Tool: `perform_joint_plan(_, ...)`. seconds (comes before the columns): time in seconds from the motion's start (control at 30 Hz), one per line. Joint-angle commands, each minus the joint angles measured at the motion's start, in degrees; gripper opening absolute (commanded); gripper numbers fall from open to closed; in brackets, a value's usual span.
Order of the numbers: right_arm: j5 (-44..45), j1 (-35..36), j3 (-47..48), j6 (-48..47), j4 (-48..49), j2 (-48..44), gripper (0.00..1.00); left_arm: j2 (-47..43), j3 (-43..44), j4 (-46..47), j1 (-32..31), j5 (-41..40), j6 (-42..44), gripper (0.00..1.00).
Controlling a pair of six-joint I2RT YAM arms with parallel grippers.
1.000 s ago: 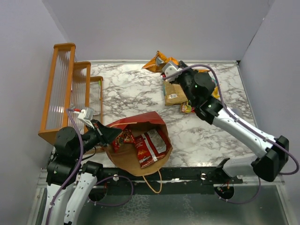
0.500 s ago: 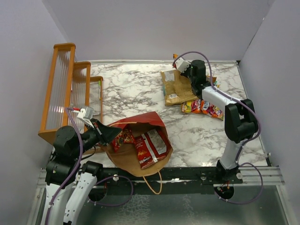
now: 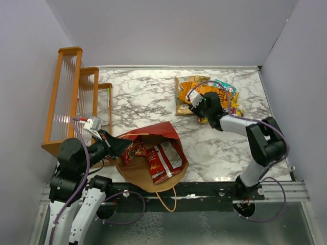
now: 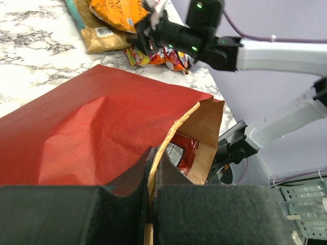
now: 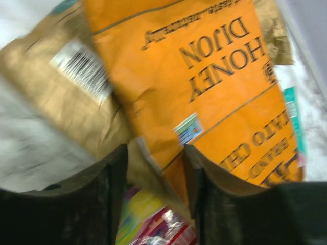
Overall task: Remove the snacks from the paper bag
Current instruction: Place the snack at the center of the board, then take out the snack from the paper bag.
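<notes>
The paper bag (image 3: 153, 130) lies at the tabletop's (image 3: 138, 97) near edge, red packets (image 3: 162, 161) inside, our left gripper (image 3: 115, 147) pinching its handle. Our right gripper (image 3: 194, 100), arm stretched toward the far right corner, stands parted over the orange chip bag (image 3: 203, 90); open marble lies between.

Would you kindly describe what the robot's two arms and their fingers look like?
Both the left arm and the right arm have white links, black joint housings and a loose purple cable. The right one shows a small green light. Each ends in broad matte black fingers.
</notes>
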Motion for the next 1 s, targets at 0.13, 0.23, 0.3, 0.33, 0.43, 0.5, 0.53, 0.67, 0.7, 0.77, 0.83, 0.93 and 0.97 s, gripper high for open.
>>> perform_joint_plan(0.13,-25.18,1.24,-14.91,21.59,3.42,-30.16,0.57,-1.36,0.04,0.27,-0.17,-0.31,0.08,0.00)
perform_joint_plan(0.23,-32.01,1.25,-18.56,21.95,2.48,-39.64,0.57,-1.55,-0.28,0.00,-0.17,-0.39,0.43,0.00)
perform_joint_plan(0.3,-38.20,1.38,-20.47,21.08,1.82,-45.33,0.56,-1.84,-0.68,0.29,-0.17,-0.30,0.32,0.00)
perform_joint_plan(0.33,-41.72,1.72,-21.45,20.33,1.80,-47.58,0.56,-1.89,-0.88,0.56,-0.17,-0.31,0.19,0.00)
perform_joint_plan(0.43,-51.94,5.43,-23.74,16.71,1.88,-53.12,0.56,-2.02,-1.56,1.25,-0.17,-0.16,0.12,0.00)
perform_joint_plan(0.5,-53.37,11.06,-24.53,12.38,0.50,-56.13,0.56,-2.00,-1.85,1.45,-0.16,-0.02,0.09,0.00)
perform_joint_plan(0.53,-52.95,14.18,-24.77,9.71,-0.32,-57.45,0.56,-1.92,-1.95,1.60,-0.17,-0.04,0.09,0.00)
perform_joint_plan(0.67,-49.54,26.80,-23.28,1.22,-2.59,-59.29,0.57,-2.02,-2.01,1.54,-0.17,-0.09,-0.05,0.00)
perform_joint_plan(0.7,-49.01,29.04,-22.16,-0.70,-3.36,-58.48,0.57,-2.05,-2.04,1.49,-0.17,-0.07,-0.15,0.00)
perform_joint_plan(0.77,-48.33,33.40,-19.30,-4.87,-5.62,-55.53,0.57,-2.00,-1.96,1.41,-0.17,-0.19,-0.16,0.00)
perform_joint_plan(0.83,-44.96,38.50,-16.50,-9.94,-8.17,-51.61,0.57,-1.85,-1.62,1.38,-0.17,-0.27,-0.32,0.00)
perform_joint_plan(0.93,-36.43,46.38,-12.90,-16.83,-10.07,-44.71,0.58,-1.58,-0.71,1.40,-0.17,-0.55,-0.43,0.00)
perform_joint_plan(0.97,-33.68,48.43,-11.18,-18.50,-10.71,-41.84,0.59,-1.50,-0.40,1.41,-0.17,-0.60,-0.47,0.00)
